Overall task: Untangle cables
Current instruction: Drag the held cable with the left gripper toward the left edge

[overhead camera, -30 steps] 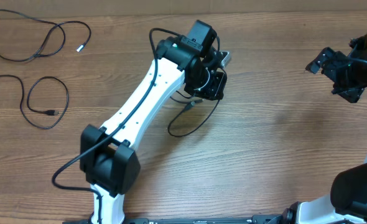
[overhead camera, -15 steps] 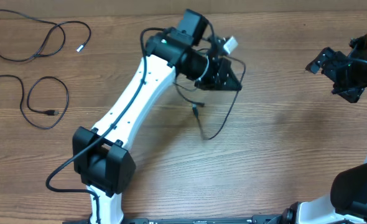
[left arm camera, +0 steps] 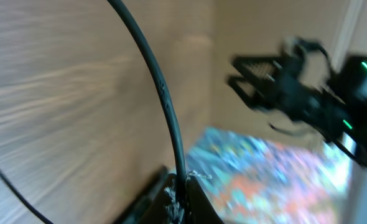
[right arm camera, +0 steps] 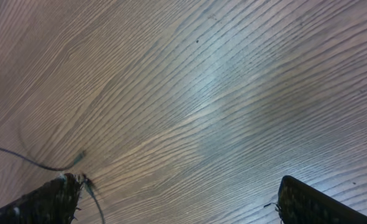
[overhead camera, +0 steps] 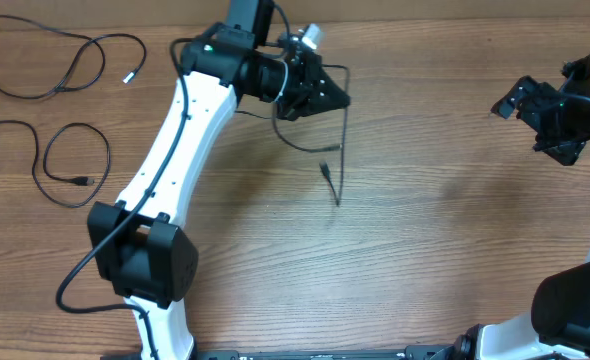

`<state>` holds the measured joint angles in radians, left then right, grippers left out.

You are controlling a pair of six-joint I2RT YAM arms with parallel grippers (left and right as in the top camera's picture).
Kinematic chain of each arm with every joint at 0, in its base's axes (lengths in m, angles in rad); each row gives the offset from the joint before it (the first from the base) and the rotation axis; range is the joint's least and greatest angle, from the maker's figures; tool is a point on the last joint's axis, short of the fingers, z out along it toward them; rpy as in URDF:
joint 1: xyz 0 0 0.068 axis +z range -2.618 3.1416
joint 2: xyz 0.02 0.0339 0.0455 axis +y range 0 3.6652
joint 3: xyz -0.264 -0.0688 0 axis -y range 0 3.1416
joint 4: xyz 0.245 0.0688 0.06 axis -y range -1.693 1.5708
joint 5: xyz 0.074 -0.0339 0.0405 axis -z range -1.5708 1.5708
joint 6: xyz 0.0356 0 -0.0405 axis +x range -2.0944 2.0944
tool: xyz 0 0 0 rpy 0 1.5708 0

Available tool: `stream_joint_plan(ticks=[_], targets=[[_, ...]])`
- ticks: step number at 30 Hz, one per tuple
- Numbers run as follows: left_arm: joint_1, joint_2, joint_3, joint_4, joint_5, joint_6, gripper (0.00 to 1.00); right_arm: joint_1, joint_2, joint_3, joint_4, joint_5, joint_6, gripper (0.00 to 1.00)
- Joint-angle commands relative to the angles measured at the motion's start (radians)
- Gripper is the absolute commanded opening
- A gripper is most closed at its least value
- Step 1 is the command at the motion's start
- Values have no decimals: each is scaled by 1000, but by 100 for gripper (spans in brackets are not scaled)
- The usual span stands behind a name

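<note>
One cable (overhead camera: 344,112) hangs pinched in left gripper (overhead camera: 327,95).

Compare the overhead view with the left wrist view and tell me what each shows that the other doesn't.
Only overhead: a loose cable and a second cable lying at the far left, and the plug end of the held cable. Only left wrist: the left fingers pinching that cable up close, and a blurred colourful patch. Both: the held cable, the open right fingers and the wooden table.
</note>
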<state>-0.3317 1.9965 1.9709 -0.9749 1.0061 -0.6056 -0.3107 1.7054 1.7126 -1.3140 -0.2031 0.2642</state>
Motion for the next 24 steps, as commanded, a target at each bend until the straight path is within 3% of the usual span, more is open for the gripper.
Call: stream_joint_plan(ticks=[1,8,13,17,18,24], targets=[[12,-135,58,-61,-259,-26,4,1,2,2,3,0,-3,100],[66,-283,62,-298,-631,-24,4,1,2,2,3,0,-3,100],[138,-325,62,-472,-772,-30,4,1,2,2,3,0,-3,100],[195,-329,62,-544,-666,-7,4,1,2,2,3,0,-3,100],[202,-330,62,-540,-582,74,4,1,2,2,3,0,-3,100],[180,-344,62,-559,-571,135,4,1,2,2,3,0,-3,100]])
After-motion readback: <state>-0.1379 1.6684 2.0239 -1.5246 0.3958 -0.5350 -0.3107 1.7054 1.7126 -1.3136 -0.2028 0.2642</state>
